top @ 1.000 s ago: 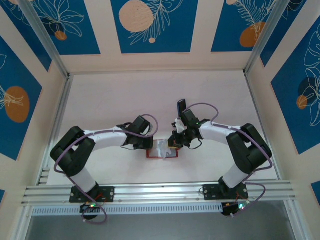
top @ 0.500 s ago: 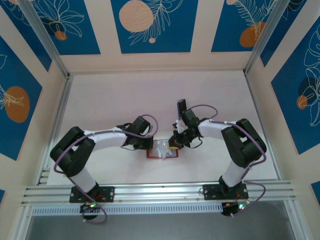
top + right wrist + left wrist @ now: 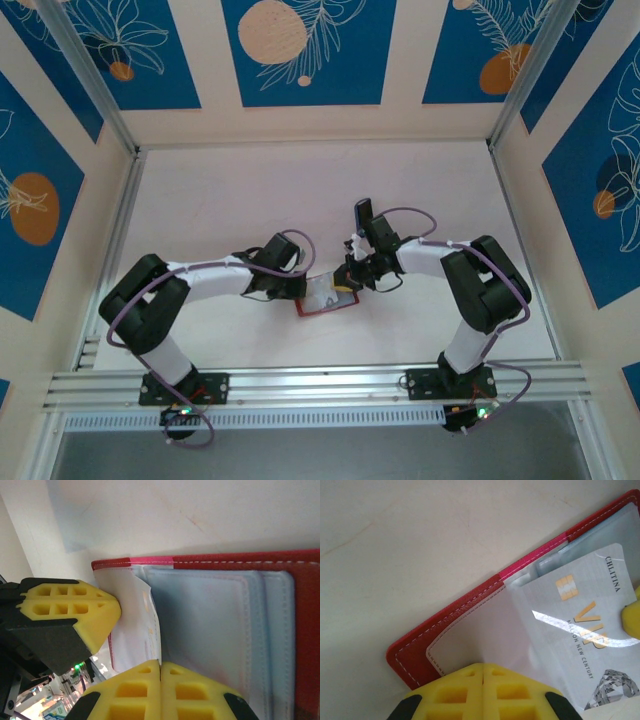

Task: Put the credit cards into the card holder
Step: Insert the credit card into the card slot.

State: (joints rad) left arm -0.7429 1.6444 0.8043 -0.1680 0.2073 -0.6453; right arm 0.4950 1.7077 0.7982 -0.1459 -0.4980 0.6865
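Where the two arms met, toward 6 o'clock of the tabletop (image 3: 200, 200), the following were recorded.

- Card holder (image 3: 325, 310): red, pale stitching, lying spread flat with its clear pockets (image 3: 210, 625) facing up.
- Credit card (image 3: 580, 625): pale, gold chip, "VIP" lettering, lying on the holder's inner face among the pockets.
- Left hand (image 3: 303, 290): at the holder's 9 o'clock edge, fingers pressed together, tips over the rim of a clear pocket.
- Right hand (image 3: 346, 283): at the holder's 2 o'clock corner, fingers pressed together. One yellow tip touched the card's edge. Whether the card was pinched could not be told.
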